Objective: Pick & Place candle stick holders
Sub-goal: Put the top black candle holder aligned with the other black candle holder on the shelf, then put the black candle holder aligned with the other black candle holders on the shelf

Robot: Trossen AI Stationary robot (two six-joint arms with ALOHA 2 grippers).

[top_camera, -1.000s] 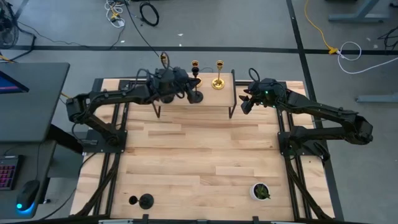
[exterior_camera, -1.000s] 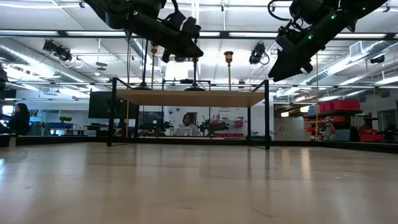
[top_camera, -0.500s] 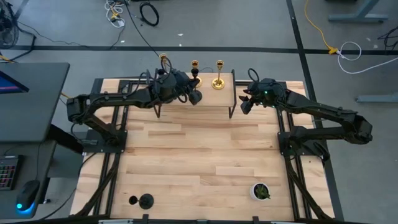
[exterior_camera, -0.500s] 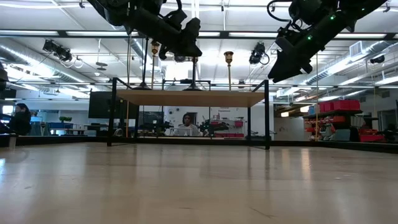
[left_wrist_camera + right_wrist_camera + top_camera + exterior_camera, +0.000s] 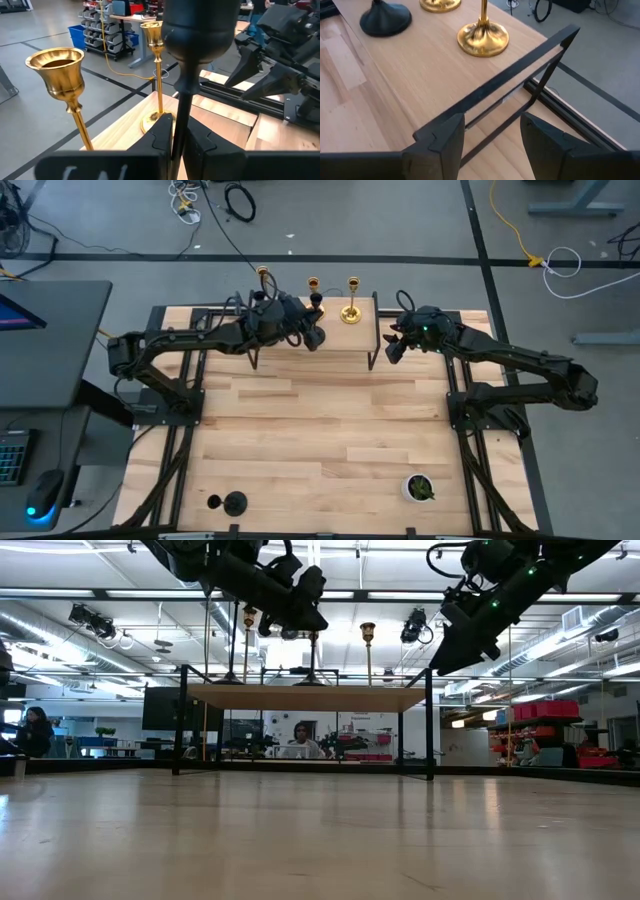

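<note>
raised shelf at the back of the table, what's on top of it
Gold candle stick holders and a black holder stand on the raised shelf. The left hand grips the black one's stem; the arm covers the shelf's left part from above.

table [image 5: 320, 430]: black holder [image 5: 234, 502], plant pot [image 5: 419, 487] | raised shelf [image 5: 330, 337]: gold holders [image 5: 351, 311], black holder

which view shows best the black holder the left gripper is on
The left wrist view: the black candle stick holder fills the frame, its stem clamped between the left gripper fingers. The high view mostly hides it under the arm, the low view shows it dark and far off, and the right wrist view shows only its base.
</note>
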